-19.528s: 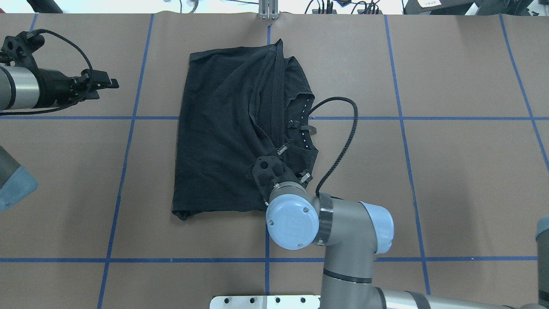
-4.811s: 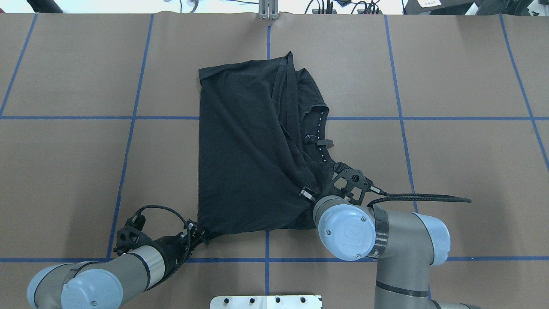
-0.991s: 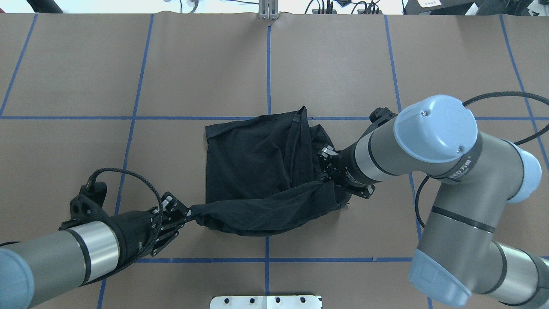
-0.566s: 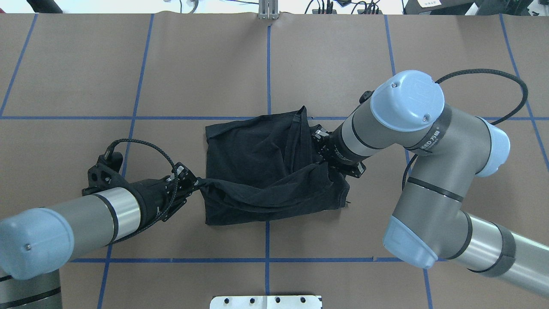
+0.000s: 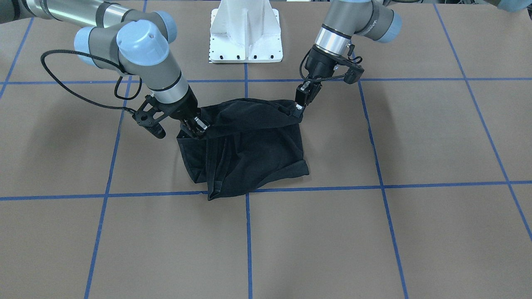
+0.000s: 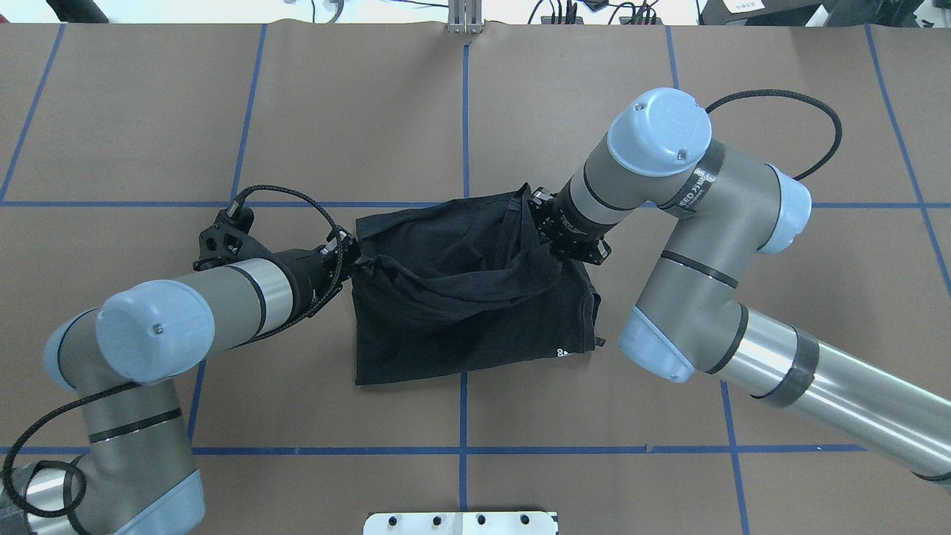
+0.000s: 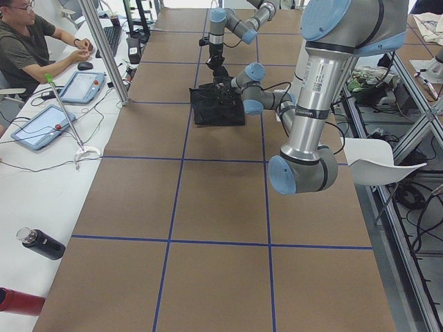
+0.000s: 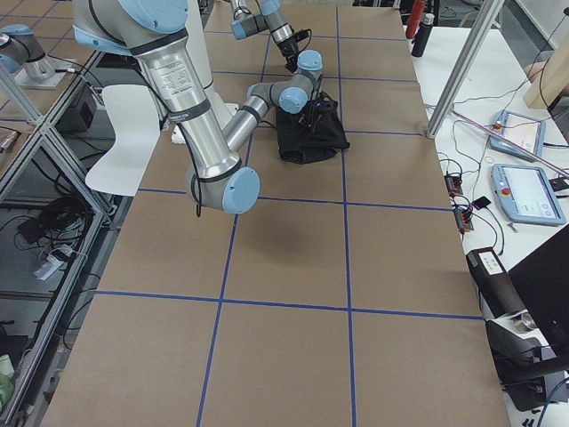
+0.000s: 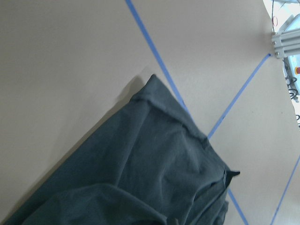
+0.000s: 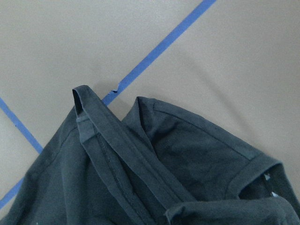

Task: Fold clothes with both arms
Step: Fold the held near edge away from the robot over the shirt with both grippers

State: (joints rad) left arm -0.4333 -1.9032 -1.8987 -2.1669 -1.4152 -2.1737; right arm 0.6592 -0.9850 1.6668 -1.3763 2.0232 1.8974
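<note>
Left hand and right hand each pinch a corner of the T-shirt's raised edge, rest lying mid-tabletop; risk: slack edge sags between them, so it lands bunched or skewed, or one corner slips early

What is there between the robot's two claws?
A lifted edge of the T-shirt spans from the left gripper to the right gripper, clearest in the front-facing view.

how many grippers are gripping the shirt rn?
2. Left gripper pinches the T-shirt at one end of its raised edge; right gripper pinches the other end.
</note>
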